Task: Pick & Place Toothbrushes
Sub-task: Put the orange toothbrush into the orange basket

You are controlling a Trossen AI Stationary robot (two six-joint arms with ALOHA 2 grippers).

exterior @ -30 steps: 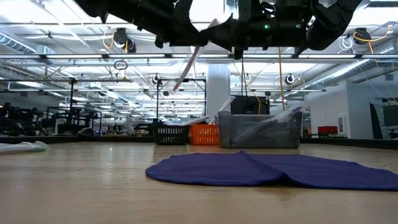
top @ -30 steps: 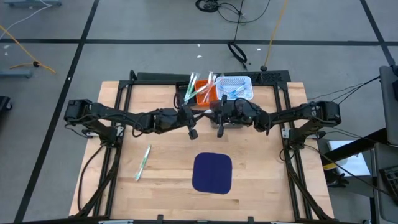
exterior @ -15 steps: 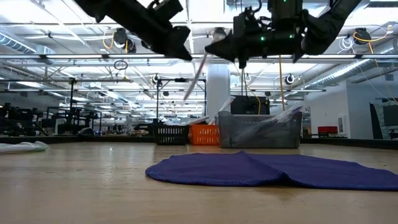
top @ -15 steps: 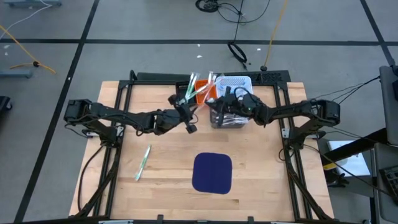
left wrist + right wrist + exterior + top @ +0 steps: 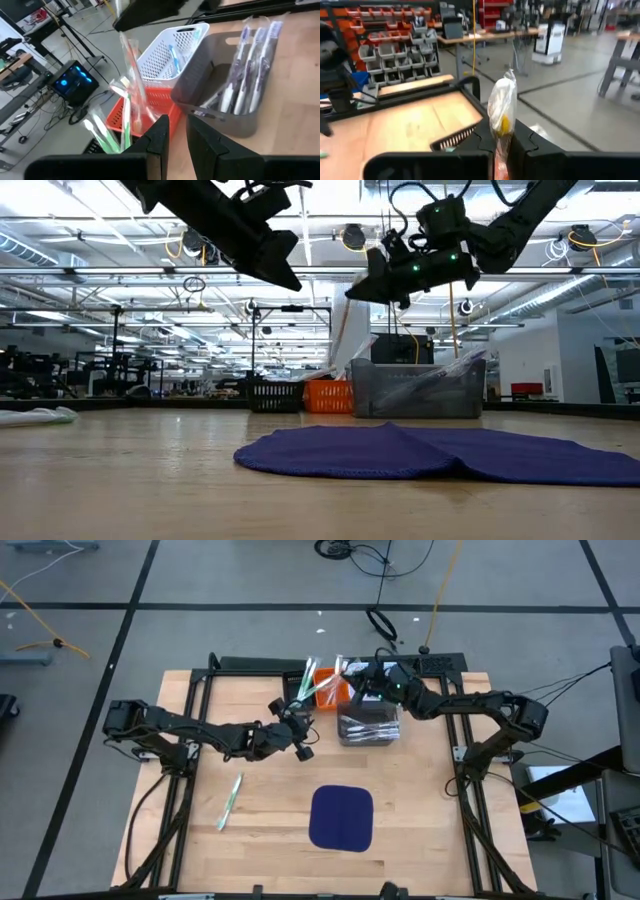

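My right gripper (image 5: 366,692) hovers above the bins at the table's far edge, shut on a clear-wrapped toothbrush (image 5: 345,330). My left gripper (image 5: 298,728) hangs in the air left of the grey bin (image 5: 368,726). Its fingers (image 5: 159,134) stand slightly apart with nothing between them. Wrapped toothbrushes stand in the orange bin (image 5: 150,112), the grey bin (image 5: 235,107) and the white basket (image 5: 175,50). A light green toothbrush (image 5: 231,800) lies flat on the table's left part. My right gripper pinches the wrapped toothbrush between its two fingers, partway along its length (image 5: 501,137). One wrapper end (image 5: 502,102) sticks out past the fingertips. The toothbrush is lifted clear. It hangs slanting below the gripper (image 5: 375,288), over the orange bin (image 5: 325,692).
A dark blue rounded mat (image 5: 341,817) lies flat near the table's middle. A black bin (image 5: 296,690) stands left of the orange one. The four containers crowd the far edge. Bare wood shows on the left and right parts of the table.
My right gripper has carried the wrapped toothbrush further toward the far edge, and it now hangs over the bins. My left gripper has drawn back a little toward the table's left.
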